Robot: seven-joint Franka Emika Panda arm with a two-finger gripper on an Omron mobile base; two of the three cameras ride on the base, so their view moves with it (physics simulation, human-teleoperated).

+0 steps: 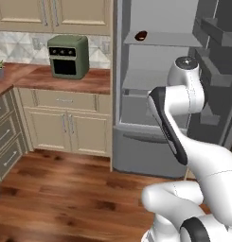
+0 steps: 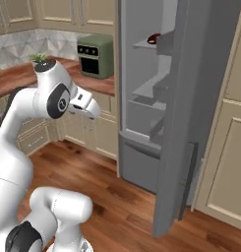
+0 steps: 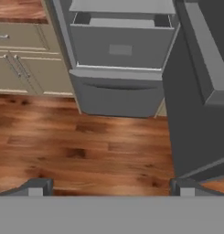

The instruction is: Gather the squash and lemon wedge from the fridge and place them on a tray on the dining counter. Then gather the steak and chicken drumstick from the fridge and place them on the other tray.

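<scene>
fridge door open, pincer spread wide, empty above wood floor

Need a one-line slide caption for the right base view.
White robot arm faces the tall grey fridge, door open, a small dark red item on its top shelf; green countertop oven behind.

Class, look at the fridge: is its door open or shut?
Open. The fridge door is swung wide, baring the grey shelves and a dark red item on the top one.
</scene>
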